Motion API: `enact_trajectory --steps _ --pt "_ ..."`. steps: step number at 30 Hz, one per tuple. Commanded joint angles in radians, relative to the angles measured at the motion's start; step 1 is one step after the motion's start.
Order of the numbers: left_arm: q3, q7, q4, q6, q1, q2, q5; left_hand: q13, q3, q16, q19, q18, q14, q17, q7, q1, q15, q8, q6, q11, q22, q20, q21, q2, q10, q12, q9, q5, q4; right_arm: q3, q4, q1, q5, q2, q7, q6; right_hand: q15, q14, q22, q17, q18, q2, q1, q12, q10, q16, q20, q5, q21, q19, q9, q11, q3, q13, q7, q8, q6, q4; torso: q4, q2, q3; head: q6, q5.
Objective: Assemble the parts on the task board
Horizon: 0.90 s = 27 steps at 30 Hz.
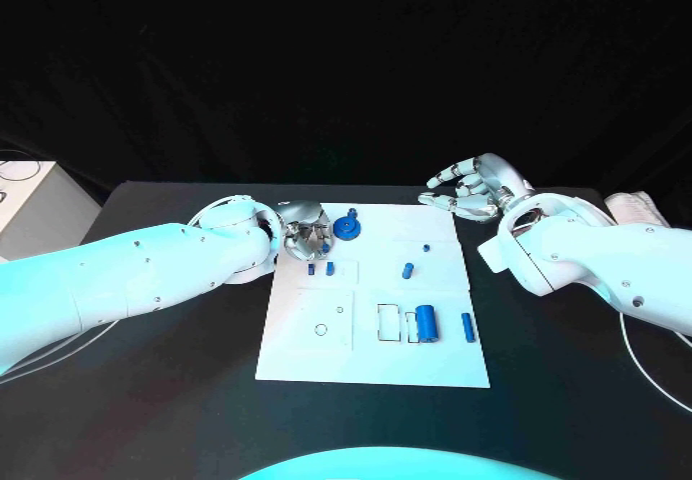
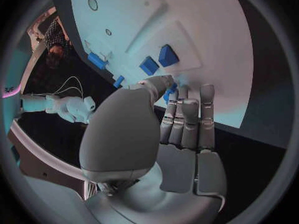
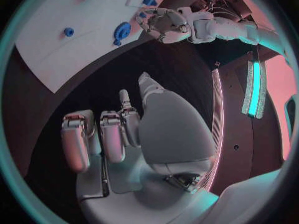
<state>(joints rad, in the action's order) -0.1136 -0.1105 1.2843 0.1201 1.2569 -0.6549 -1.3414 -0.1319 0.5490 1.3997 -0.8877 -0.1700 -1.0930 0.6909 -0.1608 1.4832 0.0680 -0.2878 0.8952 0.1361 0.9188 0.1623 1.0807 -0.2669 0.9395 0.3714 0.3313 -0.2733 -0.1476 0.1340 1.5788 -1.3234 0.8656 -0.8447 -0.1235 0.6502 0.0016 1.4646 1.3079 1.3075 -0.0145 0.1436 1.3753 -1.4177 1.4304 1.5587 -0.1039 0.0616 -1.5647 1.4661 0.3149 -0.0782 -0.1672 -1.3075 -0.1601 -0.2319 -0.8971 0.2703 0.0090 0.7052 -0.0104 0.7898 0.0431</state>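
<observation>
The white task board (image 1: pixel 310 355) lies mid-table. My left hand (image 1: pixel 306 232) hovers over its far left corner, beside a blue gear-like part (image 1: pixel 348 231). A small blue part (image 2: pixel 170 91) shows pinched between its thumb and fingers (image 2: pixel 182 115). Two small blue blocks (image 1: pixel 322 268) stand just nearer me, and they appear again past the fingers as blocks (image 2: pixel 157 59). A big blue cylinder (image 1: pixel 426 322) and a thin blue pin (image 1: pixel 467 326) lie on the board's near right. My right hand (image 1: pixel 473 188) hangs off the far right corner, fingers loosely bent, holding nothing.
A small blue peg (image 1: pixel 408 269) and a tiny blue piece (image 1: pixel 426 246) sit on the board's right half. A white box (image 1: pixel 32 205) stands at the table's left edge, and a pale object (image 1: pixel 636 207) lies at the far right.
</observation>
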Motion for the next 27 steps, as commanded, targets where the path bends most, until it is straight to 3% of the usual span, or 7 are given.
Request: enact_trajectory --steps 1,10,27 --pt "0.000 0.000 0.003 0.016 0.000 0.000 -0.003 0.001 0.001 -0.004 0.006 -0.005 0.009 -0.008 0.007 -0.010 -0.001 0.004 -0.001 0.000 -0.002 0.002 -0.005 0.001 -0.010 -0.004 0.001 0.001 0.002 0.000 0.000 0.001 0.010 0.000 0.008 -0.011 0.001 0.098 0.255 0.232 0.011 -0.005 -0.007 0.006 -0.006 -0.005 -0.002 0.001 0.005 0.099 0.000 0.002 0.000 -0.120 0.001 -0.006 0.006 0.005 0.0000 0.000 0.0000 0.001 0.000" --pt "0.001 0.006 0.007 0.031 -0.001 -0.001 -0.002 0.001 -0.007 -0.005 0.013 -0.006 0.023 -0.029 0.015 -0.008 0.012 0.007 0.004 0.014 -0.008 0.014 -0.012 0.004 -0.061 -0.012 0.008 0.001 0.006 0.000 -0.002 0.001 0.010 0.001 0.007 -0.013 0.001 0.098 0.255 0.232 0.011 -0.005 -0.007 0.006 -0.006 -0.005 -0.002 0.001 0.005 0.099 0.000 0.002 0.000 -0.120 0.001 -0.006 0.006 0.005 -0.0004 0.000 0.0005 0.001 0.002" --pt "0.001 0.017 0.010 0.037 -0.001 0.000 0.015 -0.001 -0.015 0.001 0.015 -0.007 0.024 -0.032 0.017 -0.007 0.017 -0.002 0.029 0.019 -0.009 0.020 -0.013 0.015 -0.085 -0.005 0.016 0.001 0.005 0.000 -0.004 0.002 0.010 0.003 0.006 -0.014 0.001 0.098 0.255 0.233 0.011 -0.005 -0.006 0.006 -0.006 -0.004 -0.002 0.002 0.005 0.099 0.000 0.002 0.000 -0.121 0.001 -0.007 0.007 0.005 -0.0005 0.001 0.0011 0.003 0.001"
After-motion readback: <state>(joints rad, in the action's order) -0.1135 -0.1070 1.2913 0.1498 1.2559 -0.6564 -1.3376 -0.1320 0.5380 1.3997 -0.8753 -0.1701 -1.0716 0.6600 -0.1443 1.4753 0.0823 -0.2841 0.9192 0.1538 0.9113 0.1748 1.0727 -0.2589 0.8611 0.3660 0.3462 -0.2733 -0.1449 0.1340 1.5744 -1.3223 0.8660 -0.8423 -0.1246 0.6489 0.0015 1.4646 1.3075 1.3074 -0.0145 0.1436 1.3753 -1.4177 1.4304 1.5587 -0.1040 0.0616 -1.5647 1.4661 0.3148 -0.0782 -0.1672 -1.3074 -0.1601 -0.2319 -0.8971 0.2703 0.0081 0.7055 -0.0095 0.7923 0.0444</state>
